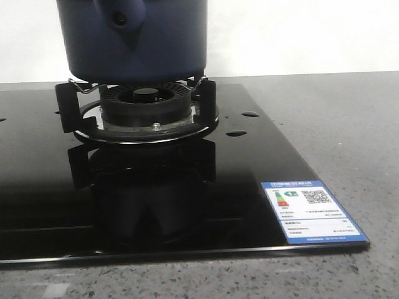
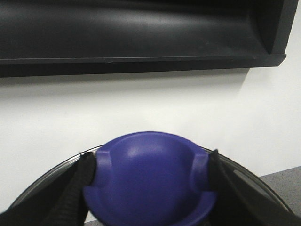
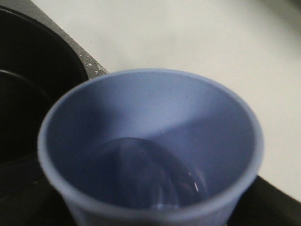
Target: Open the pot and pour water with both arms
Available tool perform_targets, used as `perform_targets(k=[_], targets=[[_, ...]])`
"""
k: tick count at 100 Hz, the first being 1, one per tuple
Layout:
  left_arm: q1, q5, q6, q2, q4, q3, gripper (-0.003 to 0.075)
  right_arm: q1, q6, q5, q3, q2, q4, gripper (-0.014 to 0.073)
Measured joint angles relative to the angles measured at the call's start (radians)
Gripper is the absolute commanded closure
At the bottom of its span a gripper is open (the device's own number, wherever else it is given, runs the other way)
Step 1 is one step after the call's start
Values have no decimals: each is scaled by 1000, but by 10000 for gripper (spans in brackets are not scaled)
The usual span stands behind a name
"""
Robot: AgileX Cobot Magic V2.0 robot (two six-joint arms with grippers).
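The dark navy pot (image 1: 134,43) stands on the gas burner (image 1: 146,103). Its handle lug with the small hole (image 1: 123,17) faces me, and its top is cut off by the front view. My left gripper (image 2: 150,188) is shut on the blue-purple lid knob (image 2: 150,174), with one black finger (image 2: 77,188) on each side. The glass lid's rim (image 2: 244,179) curves around the knob. A pale light-blue cup (image 3: 155,108) fills the right wrist view, tilted, with water (image 3: 141,174) in it. The right fingers show on both sides of the cup. Neither gripper shows in the front view.
The burner sits on a black glass hob (image 1: 187,199) with a blue-edged label (image 1: 315,212) and water drops (image 1: 237,132). Grey speckled counter (image 1: 336,112) surrounds it. A black range hood (image 2: 141,33) hangs on the white wall. A dark round shape (image 3: 28,94) lies beside the cup.
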Motion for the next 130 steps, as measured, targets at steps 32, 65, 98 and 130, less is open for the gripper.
perform_targets(k=[32,65,98,130], targets=[[0,0,1,0,0,0,324,121,0,129,-168,134,-252,237],[0,0,1,0,0,0,324,186,0,129,-181,194,-536,237],[0,0,1,0,0,0,324,186,-1,103,-181,213,-764,237],[0,0,1,0,0,0,324,186,-2,83,-185,213,-917,237]])
